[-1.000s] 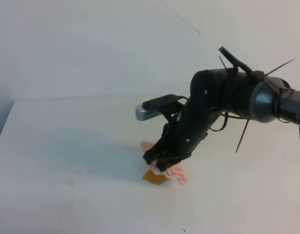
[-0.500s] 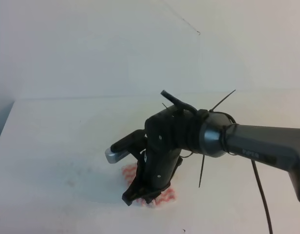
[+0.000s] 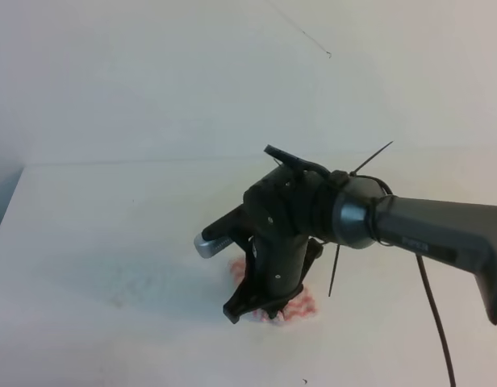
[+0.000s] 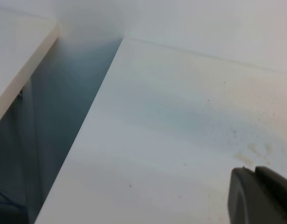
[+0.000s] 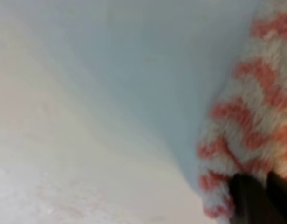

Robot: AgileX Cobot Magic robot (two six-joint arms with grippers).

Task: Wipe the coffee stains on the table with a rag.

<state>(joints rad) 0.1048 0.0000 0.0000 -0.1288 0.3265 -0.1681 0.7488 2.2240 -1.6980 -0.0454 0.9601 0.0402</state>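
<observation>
While your black right gripper [image 3: 256, 310] clamps the red-and-white zigzag rag [image 3: 295, 306] against the white table [image 3: 87, 242], you're mid-wipe; no amber coffee stain shows, so sweep across again.

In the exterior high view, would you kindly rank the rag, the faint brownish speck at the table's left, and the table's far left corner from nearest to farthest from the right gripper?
1. The rag: pinned directly under the right gripper, touching it.
2. The faint brownish speck: on the table, well to the gripper's left.
3. The table's far left corner: at the back left, farthest.
</observation>
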